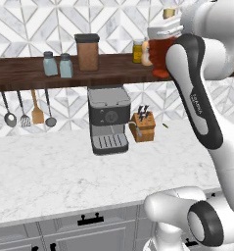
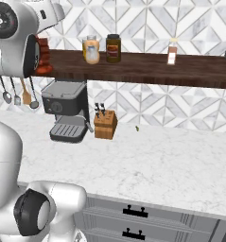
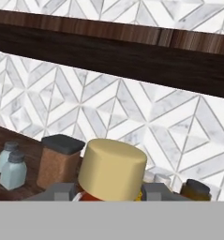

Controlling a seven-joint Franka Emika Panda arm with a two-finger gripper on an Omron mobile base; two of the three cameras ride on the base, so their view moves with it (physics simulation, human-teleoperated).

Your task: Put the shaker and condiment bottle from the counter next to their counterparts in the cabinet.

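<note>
The white marble counter (image 1: 50, 171) spreads wide below, bearing a dark espresso machine (image 1: 108, 120) and a wooden knife block (image 1: 143, 126) against the far wall. Above them runs the cabinet (image 1: 40, 76), a long dark brown plank, with ladles and a spatula (image 1: 37, 109) hung under its left end.

On the plank, the two blue-grey shakers (image 1: 58, 64) with dark caps stand side by side at the left, touching or nearly so, with the tall brown canister (image 1: 87, 51) just to their right. Further right sit the yellow and cream jars (image 2: 91, 49) and a dark brown jar (image 2: 113, 47); a slim whitish bottle (image 2: 172, 52) stands well apart at the far right.

The condiment bottle (image 1: 161, 55) is held up in front of the plank, left of the jars, its red-orange body partly hidden by the arm. In the hand view its tan stopper (image 3: 112, 169) rises between the gripper (image 3: 108, 191) fingers, which are closed on the neck.
</note>
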